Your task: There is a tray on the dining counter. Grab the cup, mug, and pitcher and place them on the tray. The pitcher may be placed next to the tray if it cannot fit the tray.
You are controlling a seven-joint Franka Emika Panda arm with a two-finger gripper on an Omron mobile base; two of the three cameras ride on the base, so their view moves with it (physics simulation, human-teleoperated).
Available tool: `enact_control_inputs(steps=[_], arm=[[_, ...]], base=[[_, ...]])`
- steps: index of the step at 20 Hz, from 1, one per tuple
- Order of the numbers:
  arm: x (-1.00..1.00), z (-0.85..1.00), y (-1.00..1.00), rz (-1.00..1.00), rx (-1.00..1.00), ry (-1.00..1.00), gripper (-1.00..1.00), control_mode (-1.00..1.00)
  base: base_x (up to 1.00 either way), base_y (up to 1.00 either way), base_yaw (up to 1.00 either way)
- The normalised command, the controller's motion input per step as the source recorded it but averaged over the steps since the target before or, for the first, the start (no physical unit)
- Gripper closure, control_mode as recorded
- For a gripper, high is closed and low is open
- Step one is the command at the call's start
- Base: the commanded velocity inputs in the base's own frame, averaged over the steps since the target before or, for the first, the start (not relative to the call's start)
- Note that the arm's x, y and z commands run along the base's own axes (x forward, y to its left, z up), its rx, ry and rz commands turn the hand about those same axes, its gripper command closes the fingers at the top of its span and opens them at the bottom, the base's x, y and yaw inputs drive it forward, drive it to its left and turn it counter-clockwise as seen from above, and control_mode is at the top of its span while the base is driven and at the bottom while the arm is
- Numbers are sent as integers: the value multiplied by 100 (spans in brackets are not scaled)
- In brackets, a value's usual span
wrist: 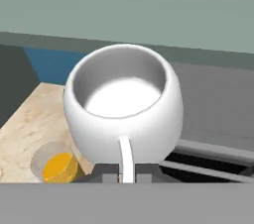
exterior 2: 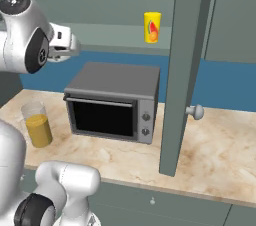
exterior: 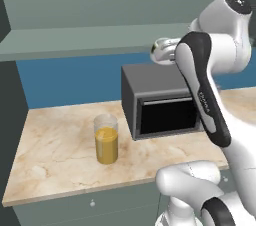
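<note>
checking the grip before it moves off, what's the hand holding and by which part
The round white mug, held by its thin side handle, which is pinched between the shut hand's two fingertips.

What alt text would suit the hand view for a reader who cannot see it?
A round white mug fills the centre, its handle pinched in the shut claw at the bottom. Below left, a clear pitcher of orange liquid stands on a marbled counter.

One pitcher [exterior: 106, 145], one cup [exterior 2: 152, 27], one mug [wrist: 124, 106], apparently one toaster oven [exterior 2: 112, 102]
</note>
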Motion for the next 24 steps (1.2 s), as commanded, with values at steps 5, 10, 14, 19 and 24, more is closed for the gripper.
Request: enact_control_inputs(steps=[5, 10, 14, 19, 24], arm=[[-98, -18, -23, -11, 0, 0, 100, -100], [-74, -47, -25, -11, 0, 2, 100, -100], [-41, -45, -24, -7, 3, 0, 100, -100], [-17, -39, -20, -4, 9, 0, 100, -100], [0, -29, -6, -3, 9, 0, 100, -100]], base=[[0, 0, 0], [0, 0, 0], [0, 0, 0], [0, 0, 0], [0, 0, 0]])
